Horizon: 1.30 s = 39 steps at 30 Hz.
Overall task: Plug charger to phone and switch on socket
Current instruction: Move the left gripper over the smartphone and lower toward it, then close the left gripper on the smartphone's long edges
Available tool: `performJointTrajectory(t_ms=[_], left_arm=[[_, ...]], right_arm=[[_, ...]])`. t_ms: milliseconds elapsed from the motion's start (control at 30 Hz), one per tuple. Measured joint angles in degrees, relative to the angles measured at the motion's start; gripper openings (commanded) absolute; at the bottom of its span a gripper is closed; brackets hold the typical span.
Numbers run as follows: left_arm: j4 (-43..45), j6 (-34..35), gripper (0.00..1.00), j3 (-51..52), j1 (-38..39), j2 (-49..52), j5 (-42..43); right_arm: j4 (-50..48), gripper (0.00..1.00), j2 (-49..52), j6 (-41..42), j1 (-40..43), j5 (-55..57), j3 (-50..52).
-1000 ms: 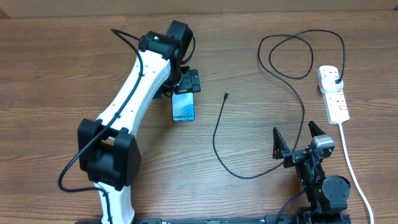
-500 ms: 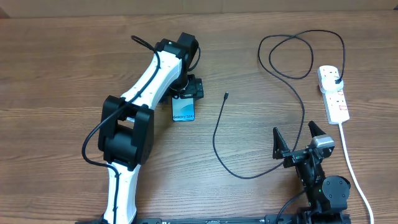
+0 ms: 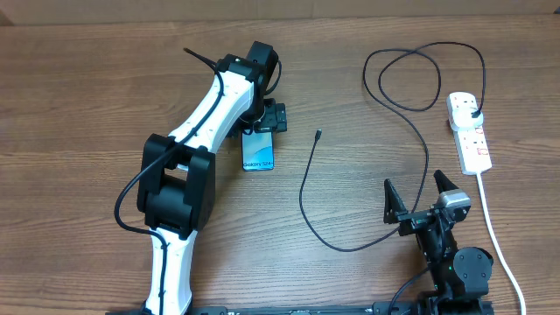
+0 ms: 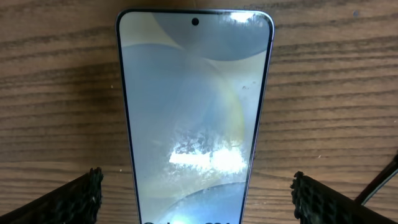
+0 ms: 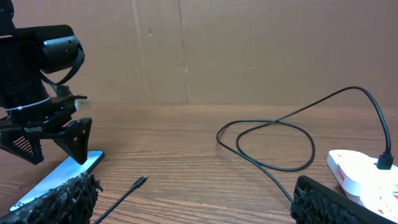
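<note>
I am holding my left gripper (image 3: pixel 262 121) above the slim rectangular smartphone with the pale blue-white screen (image 3: pixel 258 156), fingers spread wide on either side and pinching nothing. The phone is lying flat on the brown wooden worktop (image 3: pixel 87 87). Right of it, the long thin black charger cable (image 3: pixel 304 199) is resting with its connector tip apart from the phone. My right gripper (image 3: pixel 415 198) is sitting spread and empty. Farthest right, the cable's plug is sitting in the white elongated power strip (image 3: pixel 473 150).
</note>
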State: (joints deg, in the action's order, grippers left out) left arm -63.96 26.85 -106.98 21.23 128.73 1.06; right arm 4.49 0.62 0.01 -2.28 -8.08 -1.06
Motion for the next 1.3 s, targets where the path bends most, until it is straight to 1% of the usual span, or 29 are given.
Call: performJointTrajectory(t_ms=[500,800,967,1167,1300], left_arm=[[1.6,0.0,1.0,1.0,0.0,0.1,0.0],[7.6,0.0,1.0,6.6,0.0,0.2,-0.5],[12.5,0.2,1.0,10.4,0.1,-0.7,-3.3],[13.0,0.2,1.0,10.8,0.1,-0.9,-3.7],[13.0,0.2,1.0,10.8,-0.2,-1.1,-1.6]], right_arm=[[0.0,1.0,0.0,0.0,0.0,0.0,0.0],[0.0,1.0,0.0,0.0,0.0,0.0,0.0],[0.0,1.0,0.0,0.0,0.0,0.0,0.0],[0.0,1.0,0.0,0.0,0.0,0.0,0.0],[0.0,1.0,0.0,0.0,0.0,0.0,0.0]])
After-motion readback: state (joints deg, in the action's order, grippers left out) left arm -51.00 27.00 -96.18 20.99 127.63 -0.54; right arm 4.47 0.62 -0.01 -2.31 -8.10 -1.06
